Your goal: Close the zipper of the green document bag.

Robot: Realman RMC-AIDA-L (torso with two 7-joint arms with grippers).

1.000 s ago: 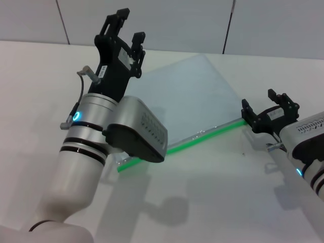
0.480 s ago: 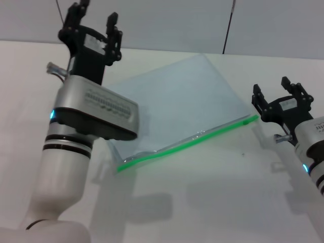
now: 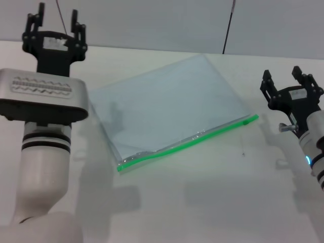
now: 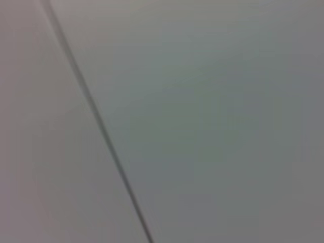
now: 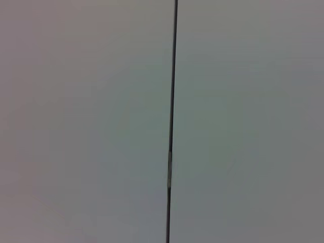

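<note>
My left tool (image 3: 54, 25) and right tool (image 3: 289, 81) stand open and empty (both raised) beside the green document bag (image 3: 169, 109) on the bench (image 3: 202, 202).

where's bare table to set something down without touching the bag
Bare table lies in front of the zipper, between the two arms, and behind the green document bag toward the wall. It is tighter beside the open left gripper and open right gripper.

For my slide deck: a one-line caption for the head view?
Green document bag flat on table, both grippers raised clear.
</note>
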